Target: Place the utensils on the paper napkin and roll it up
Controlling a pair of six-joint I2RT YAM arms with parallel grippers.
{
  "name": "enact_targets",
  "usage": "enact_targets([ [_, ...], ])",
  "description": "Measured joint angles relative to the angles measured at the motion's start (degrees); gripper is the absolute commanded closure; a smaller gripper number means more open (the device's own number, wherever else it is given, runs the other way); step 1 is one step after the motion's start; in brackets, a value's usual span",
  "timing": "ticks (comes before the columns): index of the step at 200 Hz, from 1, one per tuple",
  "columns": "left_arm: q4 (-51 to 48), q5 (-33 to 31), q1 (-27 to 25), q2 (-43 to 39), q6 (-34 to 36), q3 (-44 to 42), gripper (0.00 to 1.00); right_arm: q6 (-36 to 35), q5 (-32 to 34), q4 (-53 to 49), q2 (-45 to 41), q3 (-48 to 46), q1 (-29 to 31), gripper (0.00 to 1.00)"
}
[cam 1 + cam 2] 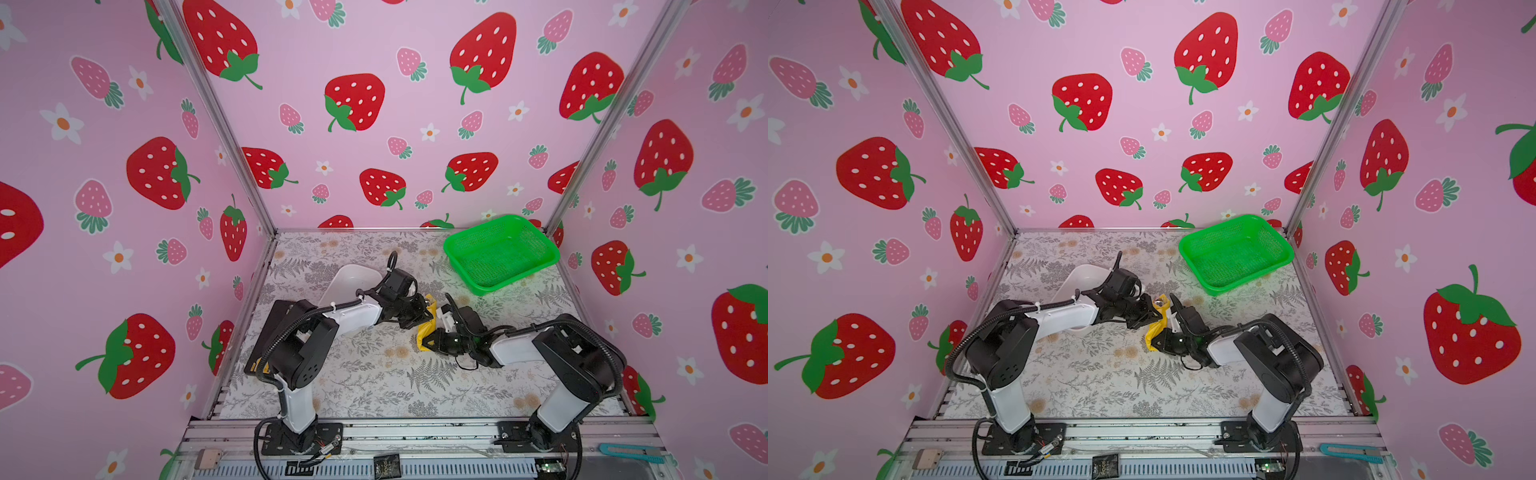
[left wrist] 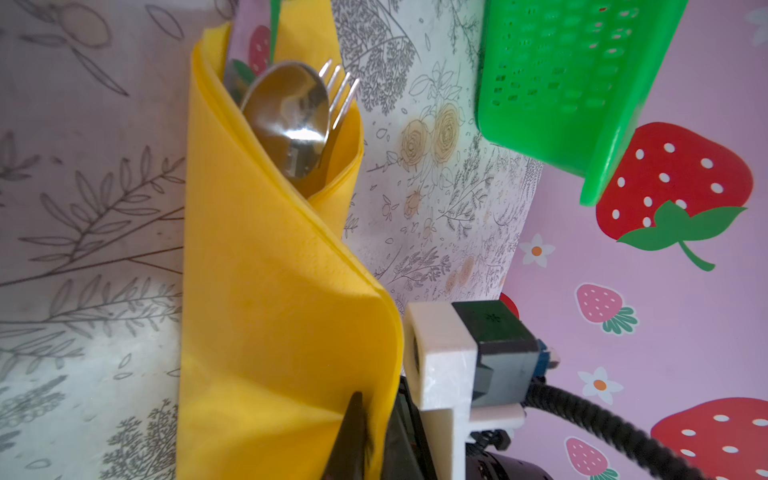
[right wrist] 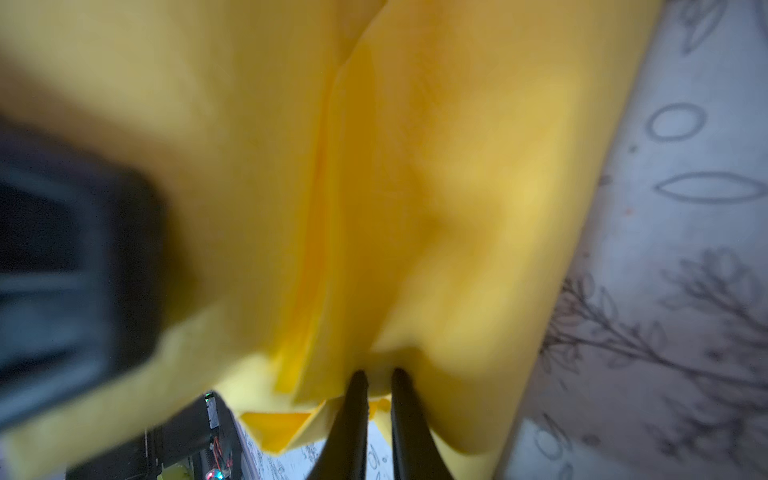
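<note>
Left arm (image 1: 353, 316) half hides a white dish (image 1: 353, 276); green basket (image 1: 519, 277) beyond napkin (image 1: 424, 332).

Both top views: high above my arm bases (image 1: 299, 440), looking down and forward across the whole grey floral-print tabletop (image 1: 374, 374) to the pink strawberry-print back wall (image 1: 374, 50), nearly the same picture. My left wrist camera looks close along the rolled yellow paper napkin (image 2: 270, 291); my right wrist camera sits nearer, blurry, on that same napkin (image 3: 415, 166).

utensils (image 2: 291, 112) in napkin (image 2: 257, 291), basket (image 1: 459, 268) behind, right
</note>
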Motion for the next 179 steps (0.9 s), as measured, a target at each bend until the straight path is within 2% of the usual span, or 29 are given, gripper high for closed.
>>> enact_targets([
  [37, 0.13, -0.24, 0.00, 0.81, -0.66, 0.96, 0.91, -0.07, 0.04, -0.57, -1.44, -0.33, -0.20, 0.81],
  [85, 0.15, -0.68, 0.00, 2.27, -0.83, 1.22, 0.91, -0.09, 0.59, -1.75, -6.36, -2.43, -1.16, 0.81],
  [179, 0.17, -0.66, -0.72, 2.97, -1.29, 2.95, 0.91, -1.14, 1.36, -2.82, -4.20, -2.86, -1.42, 0.85],
])
